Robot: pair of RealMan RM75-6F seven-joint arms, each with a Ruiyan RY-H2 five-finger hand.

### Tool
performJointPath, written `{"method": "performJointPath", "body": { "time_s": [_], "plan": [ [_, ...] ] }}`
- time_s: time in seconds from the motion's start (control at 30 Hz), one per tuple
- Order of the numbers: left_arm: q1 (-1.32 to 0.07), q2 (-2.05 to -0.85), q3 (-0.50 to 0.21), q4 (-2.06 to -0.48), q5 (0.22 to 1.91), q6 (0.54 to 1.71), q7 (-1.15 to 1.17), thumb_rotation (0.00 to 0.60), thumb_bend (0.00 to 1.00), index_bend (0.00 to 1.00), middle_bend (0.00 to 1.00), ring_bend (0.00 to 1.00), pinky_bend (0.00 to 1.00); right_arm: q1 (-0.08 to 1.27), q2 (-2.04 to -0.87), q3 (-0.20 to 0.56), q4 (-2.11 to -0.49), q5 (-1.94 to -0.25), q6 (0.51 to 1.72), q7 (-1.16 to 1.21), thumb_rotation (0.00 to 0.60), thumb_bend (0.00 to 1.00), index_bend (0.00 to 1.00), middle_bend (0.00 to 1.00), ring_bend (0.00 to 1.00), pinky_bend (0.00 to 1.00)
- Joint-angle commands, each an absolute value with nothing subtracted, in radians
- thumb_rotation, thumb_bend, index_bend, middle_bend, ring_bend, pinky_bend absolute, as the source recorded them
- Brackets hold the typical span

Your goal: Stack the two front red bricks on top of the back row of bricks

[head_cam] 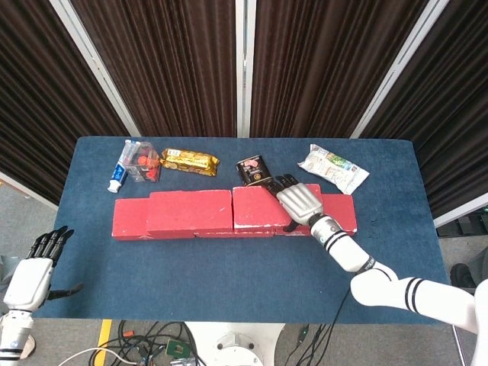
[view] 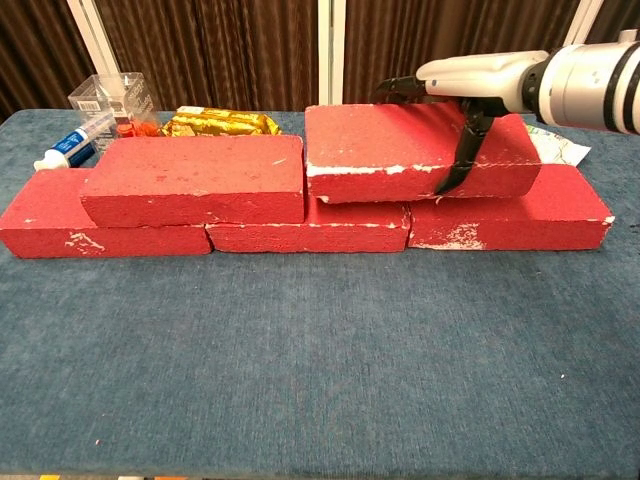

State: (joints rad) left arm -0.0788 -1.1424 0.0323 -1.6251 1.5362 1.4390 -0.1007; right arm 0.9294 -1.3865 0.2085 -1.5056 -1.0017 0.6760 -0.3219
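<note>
Blue cloth covers the tabletop (view: 320,380), and off its left front corner my left robot hand (head_cam: 34,268) hangs with nothing in it, fingers apart. At the back left stand a toothpaste tube (head_cam: 117,175) and a clear plastic box (head_cam: 142,162) with red bits inside, then a gold snack packet (head_cam: 188,161). Along the middle runs the back row of bricks (view: 300,232), three red bricks laid end to end. On its left part lies the left upper brick (view: 195,179), set flat across the joint of the two bricks below. Just beside it, nearly touching end to end, is the right upper brick (view: 400,152), held just above the middle and right bricks of the row. My right robot hand (view: 465,85) grips this brick: fingers lie over its top toward the far edge, thumb pressed down its front face. Behind it is a small black tin (head_cam: 252,171), and further right a white crinkled packet (head_cam: 332,167).
</note>
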Motion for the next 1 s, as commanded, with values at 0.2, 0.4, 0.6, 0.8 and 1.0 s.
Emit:
{"method": "performJointPath", "body": {
  "time_s": [0.2,0.4,0.6,0.8,1.0],
  "plan": [
    [-0.083,-1.145,0.033,-1.621,1.537,1.429,-0.1,0.6,0.0,0.0,0.0,0.0,0.0,0.942,-1.408,0.197,-1.474,-1.007,0.666,-0.279,0.6,0.0,0.0,0.23,0.0,0.0],
    [-0.084,-1.148,0.033,-1.618,1.537,1.426,-0.103,0.6,0.0,0.0,0.0,0.0,0.0,0.951,-1.425,0.185,-1.451,-1.004,0.666,-0.269,0.6,0.0,0.0,0.23,0.0,0.0],
    [-0.085,-1.149,0.032,-1.618,1.538,1.425,-0.102,0.6,0.0,0.0,0.0,0.0,0.0,0.957,-1.434,0.179,-1.439,-1.006,0.667,-0.255,0.6,0.0,0.0,0.23,0.0,0.0],
    [-0.085,-1.15,0.033,-1.616,1.539,1.423,-0.103,0.6,0.0,0.0,0.0,0.0,0.0,0.959,-1.439,0.171,-1.431,-1.004,0.669,-0.246,0.6,0.0,0.0,0.23,0.0,0.0],
    [-0.086,-1.151,0.033,-1.614,1.538,1.422,-0.105,0.6,0.0,0.0,0.0,0.0,0.0,0.961,-1.442,0.165,-1.426,-1.005,0.67,-0.237,0.6,0.0,0.0,0.23,0.0,0.0]
  ]
}}
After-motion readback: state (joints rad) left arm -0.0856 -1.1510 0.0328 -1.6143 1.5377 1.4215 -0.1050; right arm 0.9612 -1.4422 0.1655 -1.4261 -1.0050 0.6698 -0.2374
